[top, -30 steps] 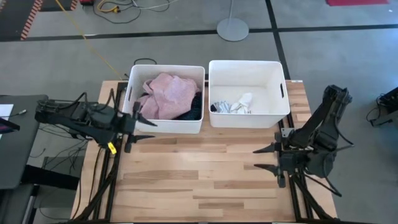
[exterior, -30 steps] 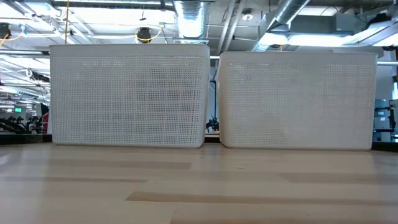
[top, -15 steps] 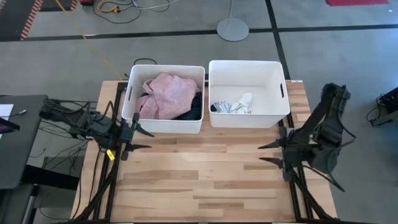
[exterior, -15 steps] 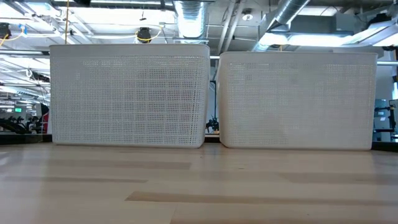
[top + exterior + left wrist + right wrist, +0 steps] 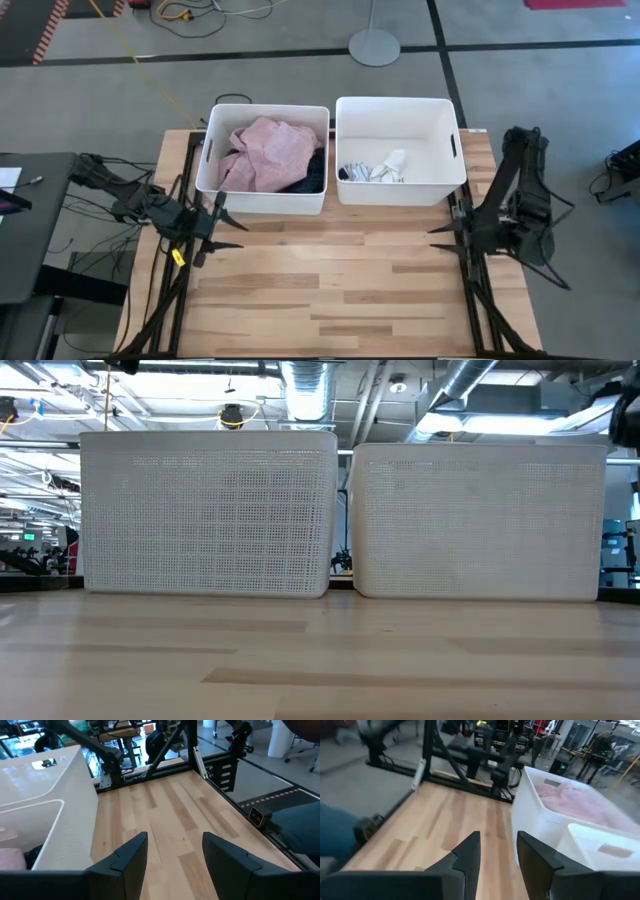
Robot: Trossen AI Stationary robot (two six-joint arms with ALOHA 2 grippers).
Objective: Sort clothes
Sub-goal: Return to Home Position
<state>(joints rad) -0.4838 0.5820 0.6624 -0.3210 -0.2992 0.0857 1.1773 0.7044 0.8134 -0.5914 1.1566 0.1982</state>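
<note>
Clothes (image 5: pixel 255 168) binned at tabletop (image 5: pixel 320 290) far edge: pink shirt (image 5: pixel 275 145), black garment (image 5: pixel 314 172) in left bin (image 5: pixel 270 108); socks (image 5: pixel 383 167) in right bin (image 5: pixel 400 101). Left gripper (image 5: pixel 228 222) at left edge, right gripper (image 5: pixel 433 241) at right edge, both spread, empty. Apparently homing; next, right gripper moves back inward over the table.

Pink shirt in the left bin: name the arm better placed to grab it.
Left, probably: the left pincer is open near the bin holding the pink shirt; the right pincer is across the table.
</note>
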